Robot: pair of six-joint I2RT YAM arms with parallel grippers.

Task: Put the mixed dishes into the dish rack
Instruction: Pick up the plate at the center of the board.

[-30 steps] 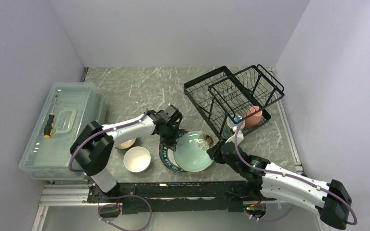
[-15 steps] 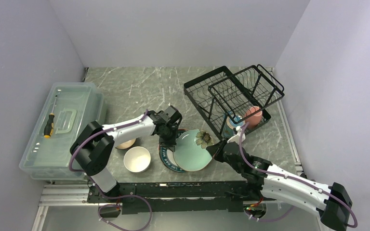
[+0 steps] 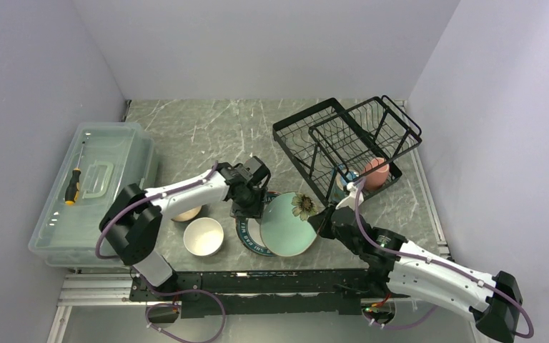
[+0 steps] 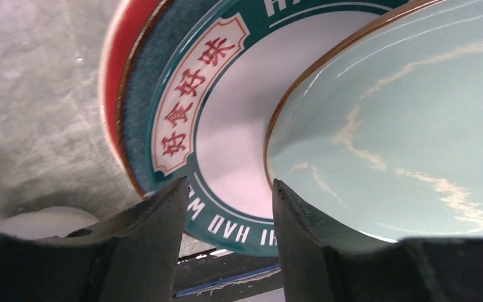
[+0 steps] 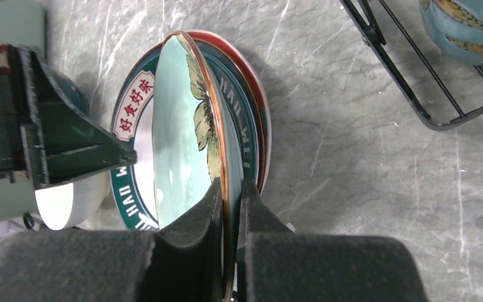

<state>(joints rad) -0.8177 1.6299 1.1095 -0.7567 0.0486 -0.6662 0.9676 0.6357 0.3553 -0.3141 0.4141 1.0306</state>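
Note:
The mint-green plate point(image 3: 284, 227) with its flower is tilted up on edge, leaning over the white plate with a lettered dark rim point(image 3: 246, 237) and the red plate point(image 5: 252, 70) beneath. My right gripper point(image 5: 229, 189) is shut on the mint-green plate's near rim point(image 5: 188, 113). My left gripper point(image 4: 229, 185) is open beside the plate's left edge, with nothing between its fingers. The black dish rack point(image 3: 343, 139) holds a pink mug point(image 3: 375, 171) and a blue mug point(image 3: 343, 179). A white bowl point(image 3: 203, 236) and a brown bowl point(image 3: 186, 213) stand left of the plates.
A clear plastic box point(image 3: 89, 207) with a screwdriver point(image 3: 71, 187) on its lid fills the left side of the table. Grey walls close in the back and both sides. The rack's lower wire edge point(image 5: 409, 94) lies close to the right of the plate stack.
My left gripper has opened beside the mint-green plate's rim. My right gripper closed on the plate and tipped it further up on edge.

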